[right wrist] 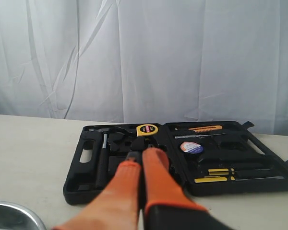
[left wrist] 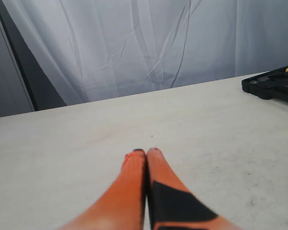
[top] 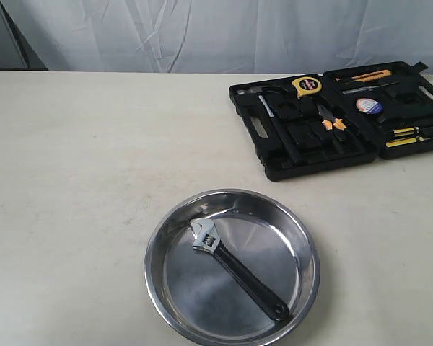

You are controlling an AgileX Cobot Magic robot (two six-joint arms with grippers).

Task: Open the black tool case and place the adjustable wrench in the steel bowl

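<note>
You saw the black-handled, silver-headed adjustable wrench (top: 234, 268) lying diagonally inside the wide shiny steel bowl (top: 231, 192). The orange left gripper (left wrist: 146, 152) and right gripper (right wrist: 141, 152) were each pressed together, empty and clear of it.

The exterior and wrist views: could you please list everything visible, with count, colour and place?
steel bowl: 1, shiny silver, table front centre.
adjustable wrench: 1, silver head, black handle, inside the bowl.
tool case: 1, black, open, table's far right.
tape measure: 1, yellow and black, in case.
hammer: 1, black handle, in case.
pliers: 1, orange handles, in case.
screwdrivers: at least 2, yellow-banded, in case.
utility knife: 1, orange, in case.
table: 1, off-white, under everything.
curtain: 1, pale grey, behind table.
left gripper: 1, orange and black, shut, facing bare table.
right gripper: 1, orange and black, shut, facing case.
</note>
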